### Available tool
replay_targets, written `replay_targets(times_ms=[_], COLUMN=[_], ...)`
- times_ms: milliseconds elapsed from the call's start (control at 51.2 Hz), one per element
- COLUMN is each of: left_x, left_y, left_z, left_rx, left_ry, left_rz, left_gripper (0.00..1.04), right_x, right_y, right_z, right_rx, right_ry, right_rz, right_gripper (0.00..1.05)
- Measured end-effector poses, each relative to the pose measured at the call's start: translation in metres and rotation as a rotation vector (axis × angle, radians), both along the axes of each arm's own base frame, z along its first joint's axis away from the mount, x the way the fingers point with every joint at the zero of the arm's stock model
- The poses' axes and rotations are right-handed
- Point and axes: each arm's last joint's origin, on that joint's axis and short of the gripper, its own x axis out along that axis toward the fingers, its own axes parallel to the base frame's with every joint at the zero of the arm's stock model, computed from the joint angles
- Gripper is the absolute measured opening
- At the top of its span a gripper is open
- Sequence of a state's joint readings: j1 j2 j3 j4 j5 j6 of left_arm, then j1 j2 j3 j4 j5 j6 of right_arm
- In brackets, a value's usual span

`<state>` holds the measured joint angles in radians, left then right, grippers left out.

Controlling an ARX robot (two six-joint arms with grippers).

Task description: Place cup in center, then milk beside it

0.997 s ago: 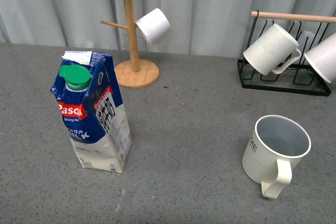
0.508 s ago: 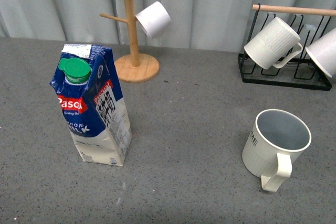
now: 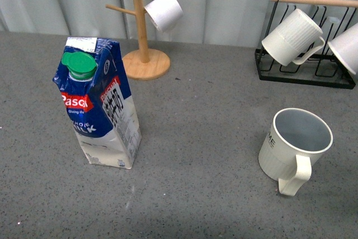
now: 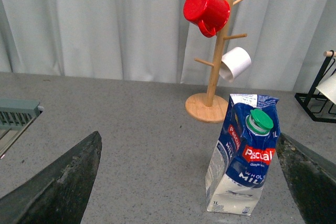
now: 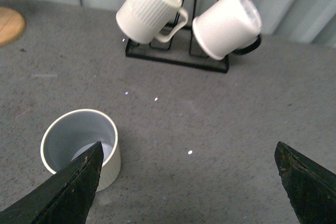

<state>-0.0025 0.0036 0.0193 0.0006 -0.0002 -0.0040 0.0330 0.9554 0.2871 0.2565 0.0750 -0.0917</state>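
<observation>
The cup (image 3: 293, 146), cream-white with a grey-blue inside and a loop handle, stands upright at the right of the grey table. It also shows in the right wrist view (image 5: 81, 145), beside one finger of my open, empty right gripper (image 5: 191, 182). The milk (image 3: 100, 110), a blue-and-white carton with a green cap, stands upright at the left. It also shows in the left wrist view (image 4: 244, 156), ahead of my open, empty left gripper (image 4: 191, 182), nearer its right-hand finger. Neither gripper shows in the front view.
A wooden mug tree (image 3: 142, 37) at the back holds a red mug (image 4: 206, 11) and a small white cup (image 3: 164, 10). A black wire rack (image 3: 305, 71) at the back right holds a ribbed white mug (image 3: 291, 36) and another white mug (image 5: 227, 23).
The front view has shifted a little; the carton, cup and racks sit slightly differently in the picture. Nothing on the table has moved.
</observation>
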Motion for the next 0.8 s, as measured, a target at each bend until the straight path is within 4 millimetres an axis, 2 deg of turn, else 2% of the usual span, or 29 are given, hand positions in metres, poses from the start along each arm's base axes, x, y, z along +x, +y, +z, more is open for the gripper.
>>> replay_targets(times_ms=[195,371,567,801], left_x=[0.0,0.0,0.0,0.0], left_y=[0.0,0.0,0.0,0.0], left_z=[0.0,0.0,0.0,0.0], left_rx=[0.0,0.0,0.0,0.0], left_ry=[0.0,0.0,0.0,0.0], left_rz=[0.0,0.0,0.0,0.0], left_gripper=[0.98,0.98,0.98,0.98], right_x=[0.04,0.073,0.096,0.118], right_y=[0.006,0.011,0.015,0.021], right_z=[-0.008,-0.026,-0.045,-0.057], right_rx=[0.073,0.146,0.194,0.219], right_ry=[0.177,0.338,0.459,0.531], right_rz=[0.033,0.04,-0.002,-0.024], right_gripper=[0.95,0.95,0.95,0.95])
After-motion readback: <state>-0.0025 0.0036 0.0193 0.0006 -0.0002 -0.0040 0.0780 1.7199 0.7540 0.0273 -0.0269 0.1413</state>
